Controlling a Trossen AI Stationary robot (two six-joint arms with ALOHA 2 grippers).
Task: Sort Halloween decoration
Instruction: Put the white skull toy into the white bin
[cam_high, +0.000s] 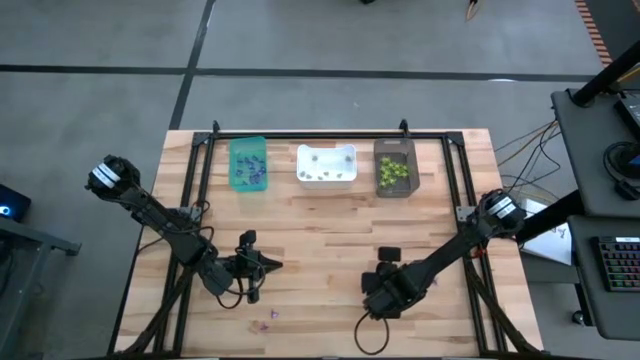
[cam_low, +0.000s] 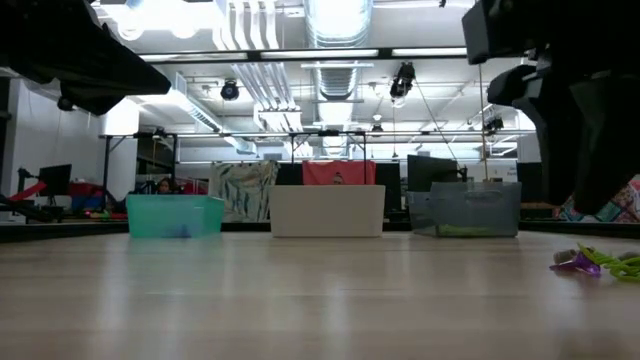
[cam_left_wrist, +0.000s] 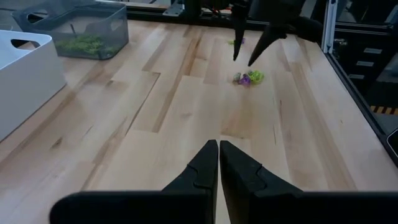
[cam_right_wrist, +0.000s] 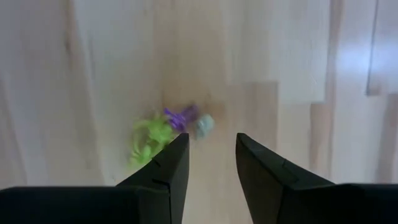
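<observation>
A small heap of Halloween decoration lies on the wooden table: a lime-green trinket (cam_right_wrist: 151, 138), a purple one (cam_right_wrist: 180, 116) and a pale grey one (cam_right_wrist: 203, 125). It also shows in the left wrist view as a heap (cam_left_wrist: 248, 78) and in the low view as a heap (cam_low: 592, 263). My right gripper (cam_right_wrist: 211, 140) hangs open just above it, fingers pointing down, the heap slightly off to one side of the gap. My left gripper (cam_left_wrist: 219, 148) is shut and holds nothing, hovering over the near left of the table (cam_high: 272, 265).
Three bins stand in a row at the far edge: teal (cam_high: 248, 163) with purple pieces, white (cam_high: 327, 164) with pale pieces, dark (cam_high: 395, 167) with green pieces. Two tiny purple bits (cam_high: 274, 314) lie near the front edge. A black frame (cam_high: 300, 138) borders the table.
</observation>
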